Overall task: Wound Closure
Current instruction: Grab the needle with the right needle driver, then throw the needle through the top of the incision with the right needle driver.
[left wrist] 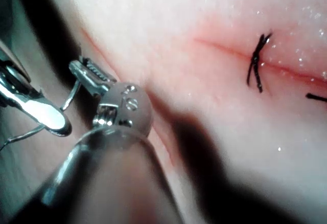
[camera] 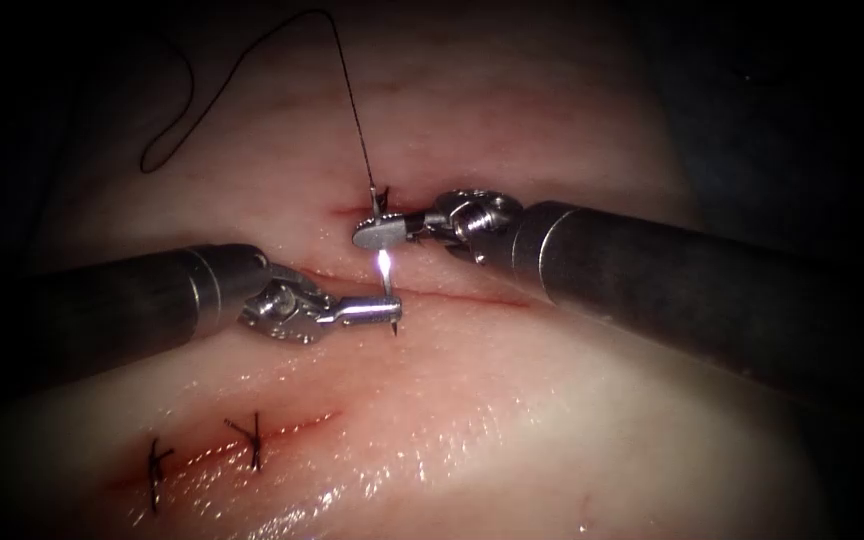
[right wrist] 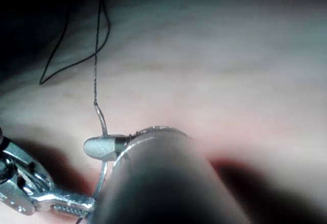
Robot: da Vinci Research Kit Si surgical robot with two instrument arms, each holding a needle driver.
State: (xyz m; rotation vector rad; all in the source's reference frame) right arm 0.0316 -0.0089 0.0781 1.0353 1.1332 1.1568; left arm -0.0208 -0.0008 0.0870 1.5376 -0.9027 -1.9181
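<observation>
The curved needle (camera: 384,264) stands across the open cut (camera: 462,296) in the tissue (camera: 512,420), held by both tools. My right tool (camera: 377,235) is shut on it near the tail, where the black thread (camera: 350,95) joins. My left tool (camera: 377,312) is shut on it close to the tip, which pokes out just below the jaws. The needle looks free of the tissue. In the left wrist view the left jaws (left wrist: 91,74) grip the thin needle (left wrist: 70,95). In the right wrist view the right jaws (right wrist: 100,148) hold the needle (right wrist: 100,115), with thread (right wrist: 96,55) rising from it.
The thread runs up from the needle's tail and loops away at the far left (camera: 167,150). A second, closed cut at the lower left carries two black stitches (camera: 252,440) (camera: 157,470). A small red mark (camera: 347,210) lies beside the right tool's jaws.
</observation>
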